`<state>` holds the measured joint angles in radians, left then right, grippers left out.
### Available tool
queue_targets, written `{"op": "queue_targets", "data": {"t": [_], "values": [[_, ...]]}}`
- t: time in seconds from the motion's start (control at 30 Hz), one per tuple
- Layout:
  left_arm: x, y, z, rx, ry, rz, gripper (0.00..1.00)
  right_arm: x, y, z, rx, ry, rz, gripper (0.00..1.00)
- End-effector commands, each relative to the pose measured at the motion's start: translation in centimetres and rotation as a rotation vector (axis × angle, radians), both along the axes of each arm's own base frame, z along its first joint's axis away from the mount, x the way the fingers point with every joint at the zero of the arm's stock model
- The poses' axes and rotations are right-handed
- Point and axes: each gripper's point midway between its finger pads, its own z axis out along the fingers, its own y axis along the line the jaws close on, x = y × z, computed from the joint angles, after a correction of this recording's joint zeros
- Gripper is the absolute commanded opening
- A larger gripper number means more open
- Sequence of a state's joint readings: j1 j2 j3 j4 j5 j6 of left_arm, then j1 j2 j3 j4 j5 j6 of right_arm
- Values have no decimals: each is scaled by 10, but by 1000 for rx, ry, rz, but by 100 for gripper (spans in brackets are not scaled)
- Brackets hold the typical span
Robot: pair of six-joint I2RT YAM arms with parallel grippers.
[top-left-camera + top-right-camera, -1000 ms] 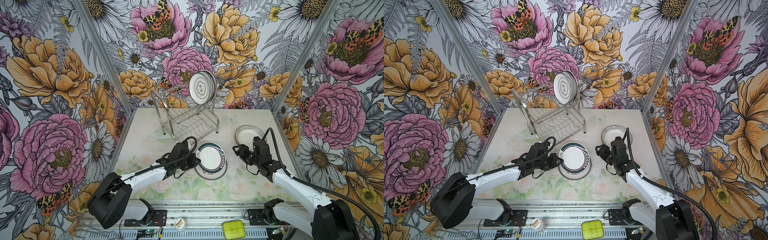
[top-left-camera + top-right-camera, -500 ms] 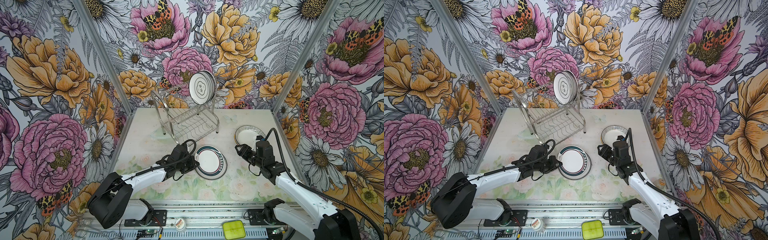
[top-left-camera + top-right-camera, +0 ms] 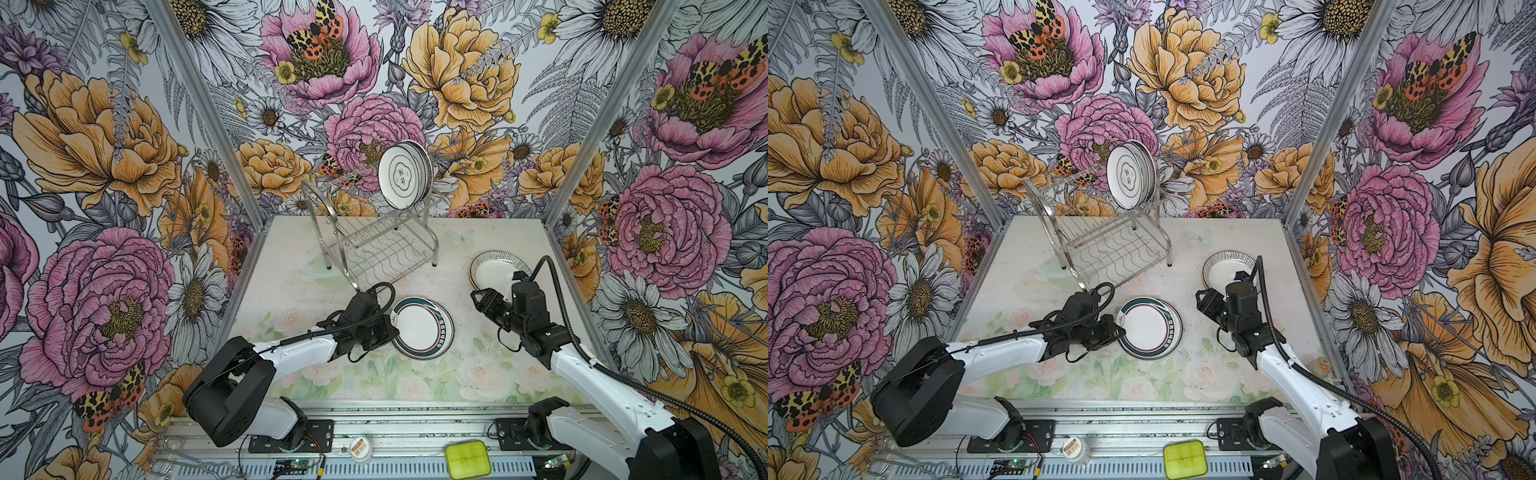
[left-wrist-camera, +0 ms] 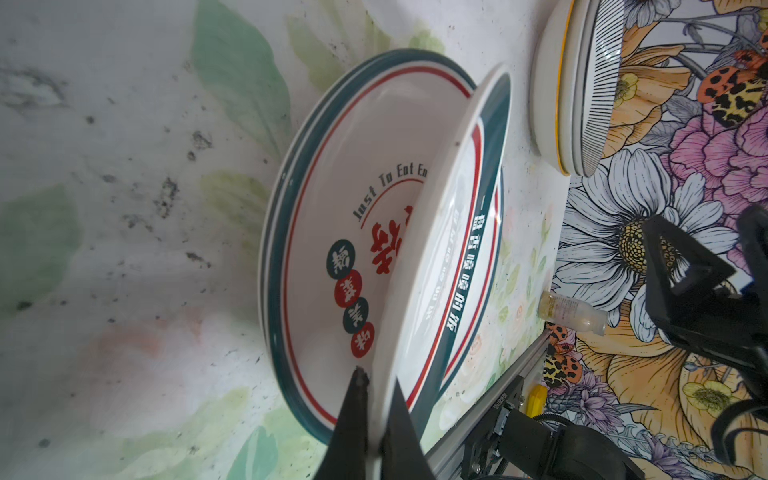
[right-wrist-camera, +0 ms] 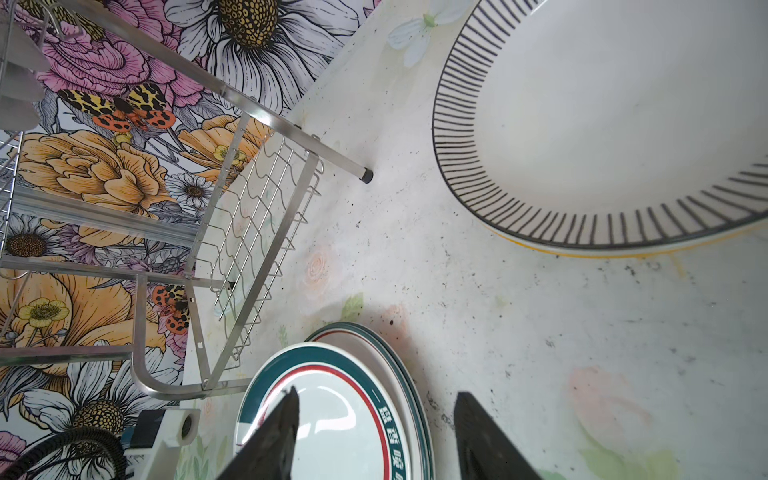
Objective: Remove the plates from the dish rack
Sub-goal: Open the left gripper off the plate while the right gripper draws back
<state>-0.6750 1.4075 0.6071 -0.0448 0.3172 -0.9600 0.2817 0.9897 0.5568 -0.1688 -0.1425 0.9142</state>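
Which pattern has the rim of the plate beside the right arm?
Thin black radial stripes on the plate, clearest in the right wrist view.

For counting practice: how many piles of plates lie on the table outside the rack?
2: the teal-banded pile mid-table, the striped-rim pile toward the right rear. More may hide beneath each.

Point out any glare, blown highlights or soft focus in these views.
Right wrist view: the striped plate washes out near white, glare streaks the teal-rimmed plate, and the right gripper looks soft. Left wrist view: the left gripper blurs near the lens. Both top views: sharp, evenly lit.
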Motion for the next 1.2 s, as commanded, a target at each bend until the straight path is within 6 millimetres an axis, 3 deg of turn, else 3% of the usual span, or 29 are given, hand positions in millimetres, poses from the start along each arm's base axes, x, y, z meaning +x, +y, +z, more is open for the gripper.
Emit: {"op": "queue_targets", "data": {"t": [0.0,0.13,0.73,1.17], "values": [[2,-12,9,-41,-16,-24,0,5,-3,6,-21,-22,-7,61],[2,-13,7,-41,-6,-21,0,6,-4,7,-21,-25,-10,61],[-2,-4,4,55,34,-10,50,7,-3,9,-25,-28,1,61],[-9,-2,-7,161,93,-31,59,8,1,10,-37,-35,29,61]]}}
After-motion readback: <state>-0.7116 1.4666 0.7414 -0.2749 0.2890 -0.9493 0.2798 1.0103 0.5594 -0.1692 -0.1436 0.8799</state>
